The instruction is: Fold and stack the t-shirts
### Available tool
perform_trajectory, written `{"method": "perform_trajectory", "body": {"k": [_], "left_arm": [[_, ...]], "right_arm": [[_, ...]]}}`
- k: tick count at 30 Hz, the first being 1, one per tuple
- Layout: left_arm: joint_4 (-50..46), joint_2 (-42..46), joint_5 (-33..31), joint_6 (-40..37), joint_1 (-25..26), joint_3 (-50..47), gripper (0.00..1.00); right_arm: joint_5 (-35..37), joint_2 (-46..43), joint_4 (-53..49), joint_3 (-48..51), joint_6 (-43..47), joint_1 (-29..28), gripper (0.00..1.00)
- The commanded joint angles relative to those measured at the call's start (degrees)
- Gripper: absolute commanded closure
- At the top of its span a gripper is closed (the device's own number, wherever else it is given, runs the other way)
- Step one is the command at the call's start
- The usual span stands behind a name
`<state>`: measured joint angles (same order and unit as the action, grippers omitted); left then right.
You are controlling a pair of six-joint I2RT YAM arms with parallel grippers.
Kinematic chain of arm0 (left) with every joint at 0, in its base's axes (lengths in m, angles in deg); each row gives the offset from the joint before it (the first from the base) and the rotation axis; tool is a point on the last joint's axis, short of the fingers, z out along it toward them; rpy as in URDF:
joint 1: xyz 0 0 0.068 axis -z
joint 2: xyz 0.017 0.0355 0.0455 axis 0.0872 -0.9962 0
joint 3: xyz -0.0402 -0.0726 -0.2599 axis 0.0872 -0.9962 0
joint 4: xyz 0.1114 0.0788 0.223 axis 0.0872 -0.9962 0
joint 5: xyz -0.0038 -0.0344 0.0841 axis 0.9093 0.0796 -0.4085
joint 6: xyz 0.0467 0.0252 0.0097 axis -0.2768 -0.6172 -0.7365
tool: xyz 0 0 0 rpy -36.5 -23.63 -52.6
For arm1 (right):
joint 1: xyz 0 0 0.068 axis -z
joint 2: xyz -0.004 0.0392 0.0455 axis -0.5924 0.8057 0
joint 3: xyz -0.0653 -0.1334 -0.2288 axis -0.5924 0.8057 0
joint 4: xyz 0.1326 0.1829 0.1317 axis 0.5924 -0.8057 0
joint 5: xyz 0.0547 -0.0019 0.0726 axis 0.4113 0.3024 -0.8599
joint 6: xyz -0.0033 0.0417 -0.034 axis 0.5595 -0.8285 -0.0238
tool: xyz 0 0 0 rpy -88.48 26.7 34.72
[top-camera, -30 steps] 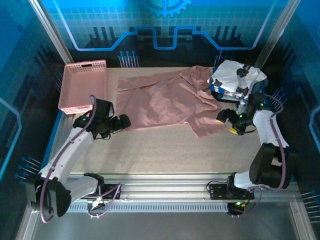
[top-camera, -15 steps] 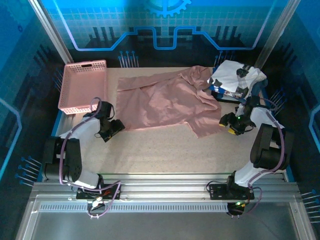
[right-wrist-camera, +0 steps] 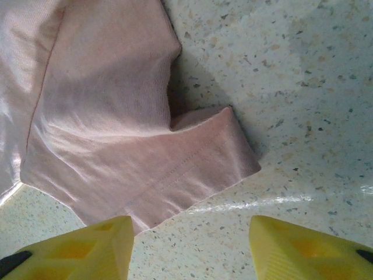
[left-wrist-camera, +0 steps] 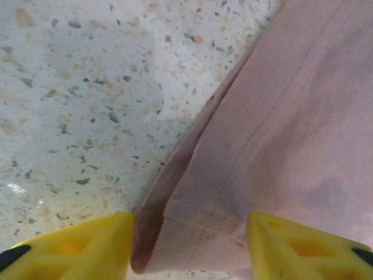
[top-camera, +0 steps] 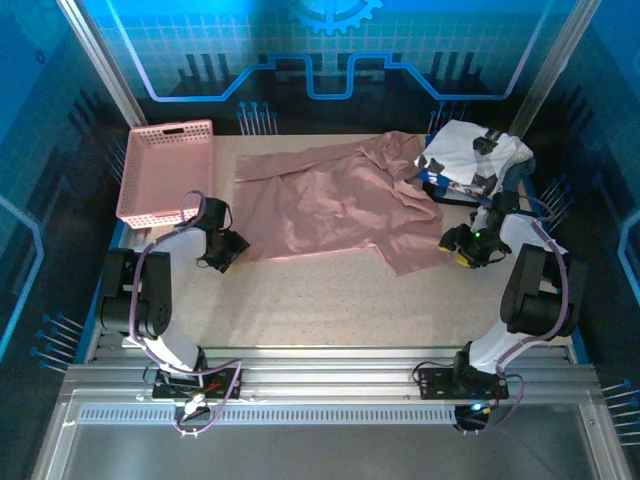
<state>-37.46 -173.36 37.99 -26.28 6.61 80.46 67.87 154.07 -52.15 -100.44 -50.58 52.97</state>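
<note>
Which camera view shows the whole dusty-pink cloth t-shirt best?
The top external view: the dusty-pink cloth t-shirt lies spread out there as a whole. The left wrist view gives one stitched corner close up, at the open left gripper; the right wrist view gives a hemmed flap before the open right gripper.

The top external camera hangs high over the 6 o'clock edge of the pale speckled stone-look surface (top-camera: pixel 300 300). It tilts down toward 12 o'clock from far enough off to take in the whole surface. The left wrist camera looks almost straight down from very close, past the left claw (left-wrist-camera: pixel 189 245) (its yellow tips sit in the frame's lower corners). It looks onto a hem corner of the dusty-pink cloth t-shirt (left-wrist-camera: pixel 280 116), which overhead is the shirt's 8 o'clock corner. The right wrist camera, equally close above the right claw (right-wrist-camera: pixel 189 245), covers the shirt's 4 o'clock hem.
</note>
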Motion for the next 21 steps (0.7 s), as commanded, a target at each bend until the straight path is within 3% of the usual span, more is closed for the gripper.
{"method": "perform_trajectory", "body": {"k": [1,4,7,13,21], "left_arm": [[1.54,-3.25,0.31,2.42,-0.38,1.32,0.58],[0.43,-3.26,-0.62,2.07,-0.81,1.04,0.82],[0.01,-1.19,-1.07,1.15,-0.82,0.71,0.94],[-0.96,0.20,-0.38,-1.25,-0.82,1.26,1.00],[-1.81,4.86,0.09,-3.00,-0.80,-0.17,1.00]], "right_arm": [[0.13,1.10,0.40,0.97,-0.54,0.73,0.46],[0.22,0.60,0.22,1.05,-0.66,0.93,0.48],[0.09,0.05,0.30,1.30,-0.93,1.11,0.51],[-0.28,2.38,1.63,0.93,-2.23,0.98,0.53],[2.43,8.14,2.24,-2.63,-3.70,-1.55,0.56]]}}
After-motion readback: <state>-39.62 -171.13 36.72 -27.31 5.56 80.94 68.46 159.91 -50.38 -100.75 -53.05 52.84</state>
